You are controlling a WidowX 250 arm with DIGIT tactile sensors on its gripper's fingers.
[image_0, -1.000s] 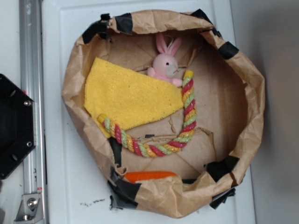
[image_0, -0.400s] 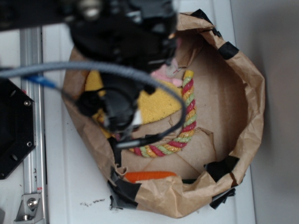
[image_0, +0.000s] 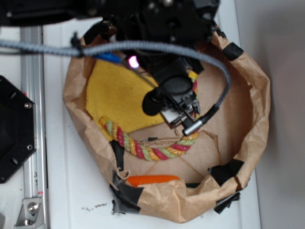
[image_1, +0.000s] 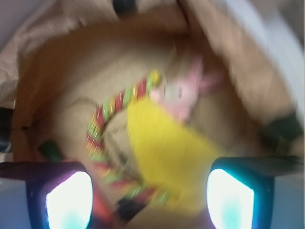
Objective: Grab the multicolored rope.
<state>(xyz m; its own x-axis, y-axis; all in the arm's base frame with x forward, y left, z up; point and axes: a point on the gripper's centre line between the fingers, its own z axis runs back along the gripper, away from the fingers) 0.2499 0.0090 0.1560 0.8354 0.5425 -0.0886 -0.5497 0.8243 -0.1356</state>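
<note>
The multicolored rope, twisted from pink-red, yellow and pale green strands, lies curved on the floor of a brown paper bag. Its right limb is hidden under my arm. In the blurred wrist view the rope runs from the pink bunny down and round the yellow cloth. My gripper is open and empty, its two lit pads wide apart above the rope and cloth. From outside, the gripper's body hovers over the cloth's right tip.
The yellow cloth covers the bag's left floor. An orange carrot-like toy lies at the bag's near wall. The crumpled bag walls with black tape ring the area. A metal rail runs along the left.
My arm came into view and has moved right and up, from over the cloth's left part to over the bunny and the rope's right limb. The rope has not moved.
</note>
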